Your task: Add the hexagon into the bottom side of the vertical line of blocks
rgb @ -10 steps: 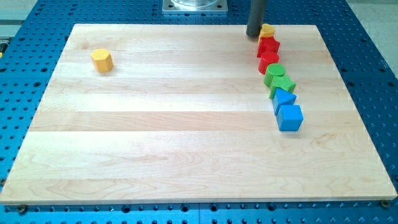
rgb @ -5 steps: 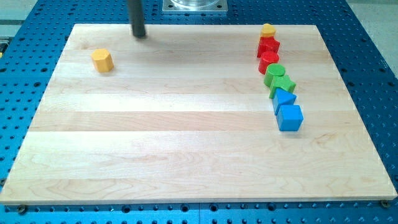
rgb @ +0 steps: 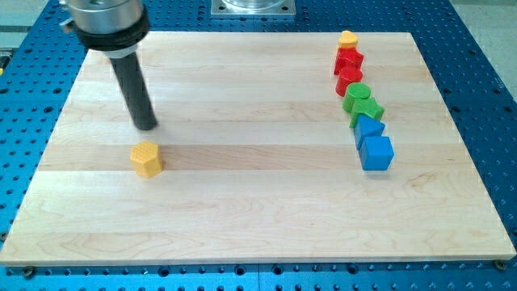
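The yellow hexagon [rgb: 146, 159] lies on the wooden board [rgb: 258, 202] at the view's left, below mid-height. My tip [rgb: 146, 126] stands just above it in the view, a small gap apart. At the view's right a vertical line of blocks runs from a small yellow block [rgb: 348, 38] at the top, through two red blocks [rgb: 349, 60] [rgb: 349, 78], a green round block [rgb: 357, 95] and a second green block [rgb: 367, 111], to a blue block [rgb: 370, 127] and a blue cube [rgb: 376, 152] at the bottom.
The board rests on a blue perforated table [rgb: 485, 97]. A metal mount [rgb: 254, 7] shows at the view's top edge. The arm's wide grey collar [rgb: 106, 20] hangs over the board's top left corner.
The tip moved from the line's top across to the left and then down the view. The yellow hexagon was pushed down and slightly right, from near the top left to below mid-height.
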Controlling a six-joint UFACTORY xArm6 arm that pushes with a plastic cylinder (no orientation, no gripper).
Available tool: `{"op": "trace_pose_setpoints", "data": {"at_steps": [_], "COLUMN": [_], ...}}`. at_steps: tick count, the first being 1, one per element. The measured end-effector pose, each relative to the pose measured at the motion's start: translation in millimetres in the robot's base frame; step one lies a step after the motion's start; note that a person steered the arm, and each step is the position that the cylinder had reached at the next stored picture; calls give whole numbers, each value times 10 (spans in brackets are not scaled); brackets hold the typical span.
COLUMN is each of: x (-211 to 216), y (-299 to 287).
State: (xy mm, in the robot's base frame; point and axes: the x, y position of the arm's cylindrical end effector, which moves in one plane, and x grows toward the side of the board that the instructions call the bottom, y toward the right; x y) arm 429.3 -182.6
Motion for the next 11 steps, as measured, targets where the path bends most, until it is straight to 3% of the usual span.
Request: {"op": "trace_pose_setpoints", "data": {"at_steps": [1, 2, 3, 4, 5, 6, 7, 8, 11], "x": [811, 948, 946, 692, 632, 1016, 1103, 1304, 1221], "y": [327, 1189, 1608, 793, 1545, 2464, 2092, 2256, 3011]}}
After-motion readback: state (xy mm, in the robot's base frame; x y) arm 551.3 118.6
